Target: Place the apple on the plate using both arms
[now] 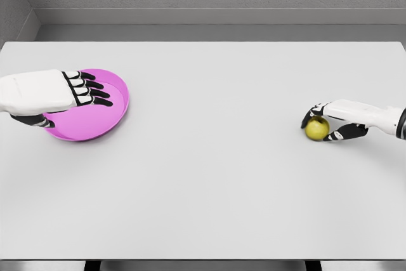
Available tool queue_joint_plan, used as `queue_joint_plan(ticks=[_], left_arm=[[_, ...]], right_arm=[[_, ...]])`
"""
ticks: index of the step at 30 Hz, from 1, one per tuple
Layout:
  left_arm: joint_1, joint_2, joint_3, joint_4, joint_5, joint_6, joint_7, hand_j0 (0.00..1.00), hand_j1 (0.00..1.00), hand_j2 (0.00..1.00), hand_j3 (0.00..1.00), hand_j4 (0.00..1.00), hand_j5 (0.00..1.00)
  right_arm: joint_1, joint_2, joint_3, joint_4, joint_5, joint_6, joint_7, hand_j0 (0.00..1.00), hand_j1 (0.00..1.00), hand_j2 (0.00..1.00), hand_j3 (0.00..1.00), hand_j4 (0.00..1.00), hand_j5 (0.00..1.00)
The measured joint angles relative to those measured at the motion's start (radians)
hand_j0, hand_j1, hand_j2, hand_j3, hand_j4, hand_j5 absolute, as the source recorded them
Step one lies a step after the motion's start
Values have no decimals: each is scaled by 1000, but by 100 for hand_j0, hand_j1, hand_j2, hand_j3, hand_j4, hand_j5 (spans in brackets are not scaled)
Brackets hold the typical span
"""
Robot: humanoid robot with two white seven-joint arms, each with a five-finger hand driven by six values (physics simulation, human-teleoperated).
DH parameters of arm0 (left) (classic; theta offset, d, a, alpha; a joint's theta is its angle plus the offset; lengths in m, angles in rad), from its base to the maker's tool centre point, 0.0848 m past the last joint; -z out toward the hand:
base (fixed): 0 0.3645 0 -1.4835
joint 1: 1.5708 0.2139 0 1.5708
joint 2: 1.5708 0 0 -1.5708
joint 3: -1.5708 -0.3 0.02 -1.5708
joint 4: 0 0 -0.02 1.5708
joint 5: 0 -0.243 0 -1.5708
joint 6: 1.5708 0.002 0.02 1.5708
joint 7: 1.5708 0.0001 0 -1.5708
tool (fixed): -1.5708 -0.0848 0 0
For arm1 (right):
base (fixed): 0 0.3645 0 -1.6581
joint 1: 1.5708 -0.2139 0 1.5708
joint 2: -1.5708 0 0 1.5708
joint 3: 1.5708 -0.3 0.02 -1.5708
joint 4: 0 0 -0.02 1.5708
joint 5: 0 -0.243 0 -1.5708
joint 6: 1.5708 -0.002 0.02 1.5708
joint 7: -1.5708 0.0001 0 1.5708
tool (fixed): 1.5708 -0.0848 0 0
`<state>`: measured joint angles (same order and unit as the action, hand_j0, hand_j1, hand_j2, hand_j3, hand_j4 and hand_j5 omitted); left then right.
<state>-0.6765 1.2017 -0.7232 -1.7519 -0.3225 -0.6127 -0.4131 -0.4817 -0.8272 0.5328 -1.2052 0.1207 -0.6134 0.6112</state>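
A small yellow-green apple (316, 129) rests on the white table at the far right. My right hand (330, 122) comes in from the right edge and has its dark fingers curled around the apple from above and from the side. A pink plate (113, 118) lies at the far left of the table. My left hand (79, 90) hovers over the plate's left part, palm down, with the fingers stretched out flat and holding nothing. It hides part of the plate's rim.
The white table (209, 176) spans the whole view, with its front edge at the bottom. A grey wall runs behind the far edge. A wide stretch of tabletop separates plate and apple.
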Motion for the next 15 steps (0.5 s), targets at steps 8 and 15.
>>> queue_joint_plan(ticks=[8,15], left_arm=[[2,0,18,23,0,0,0,100,100,100,100,100,100],[0,1,23,29,0,0,0,100,100,100,100,100,100]], right_arm=[[-5,1,-2,-1,-2,0,0,55,55,55,55,55,55],[-20,7,-6,-5,-16,0,0,55,55,55,55,55,55]])
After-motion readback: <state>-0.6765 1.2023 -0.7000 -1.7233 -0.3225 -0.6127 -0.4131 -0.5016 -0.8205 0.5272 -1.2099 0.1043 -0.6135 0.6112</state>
